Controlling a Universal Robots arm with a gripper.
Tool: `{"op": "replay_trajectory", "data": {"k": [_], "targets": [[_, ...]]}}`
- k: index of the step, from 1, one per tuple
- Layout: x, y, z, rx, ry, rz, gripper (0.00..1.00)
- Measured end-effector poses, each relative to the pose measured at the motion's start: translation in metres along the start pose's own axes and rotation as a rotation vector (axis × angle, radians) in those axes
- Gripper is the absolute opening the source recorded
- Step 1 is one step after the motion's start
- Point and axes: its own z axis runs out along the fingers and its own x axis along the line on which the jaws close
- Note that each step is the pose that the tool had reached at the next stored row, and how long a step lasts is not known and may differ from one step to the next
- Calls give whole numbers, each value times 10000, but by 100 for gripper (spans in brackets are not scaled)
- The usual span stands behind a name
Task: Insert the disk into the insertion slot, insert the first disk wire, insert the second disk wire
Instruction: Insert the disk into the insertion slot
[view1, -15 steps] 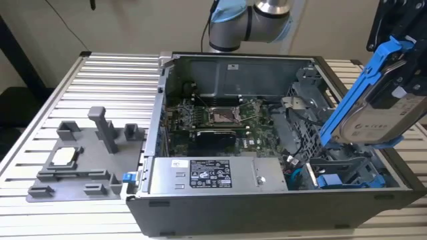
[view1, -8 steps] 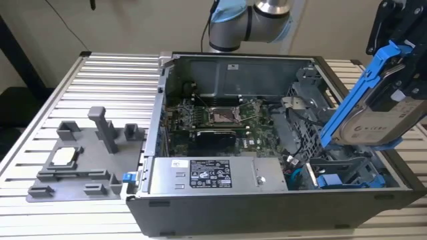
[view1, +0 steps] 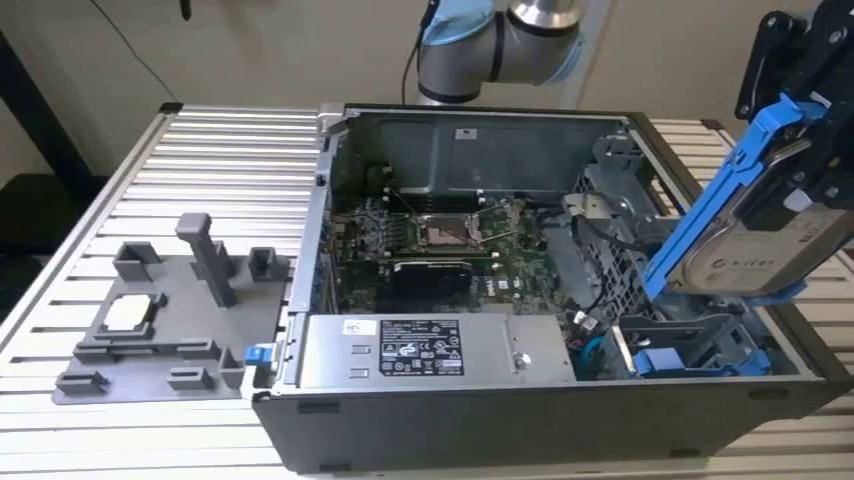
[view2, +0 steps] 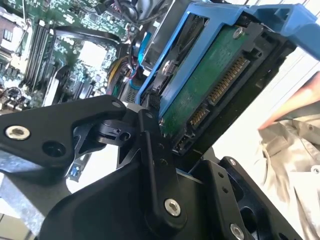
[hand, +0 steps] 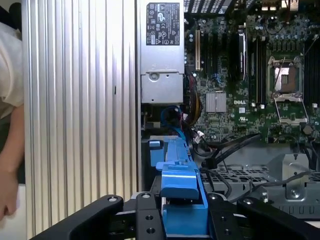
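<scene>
Exterior view: disk (view1: 754, 255) hangs tilted above the insertion slot (view1: 694, 330), not yet in. First wrist view: gripper (hand: 182, 220) pinching its blue frame. Judgement: level it, square frame with bay walls, mind the cables (hand: 225, 150) nearby.

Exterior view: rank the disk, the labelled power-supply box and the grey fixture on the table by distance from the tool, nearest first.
1. The disk: gripped in the tool, at the exterior view's right.
2. The power-supply box: inside the case, along its front wall.
3. The grey fixture: on the table outside the case, at the exterior view's left.
</scene>
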Motion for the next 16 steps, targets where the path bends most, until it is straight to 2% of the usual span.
{"op": "replay_trajectory", "data": {"k": [16], "targets": [[-3, -114, 209, -2, 9, -1, 33]]}}
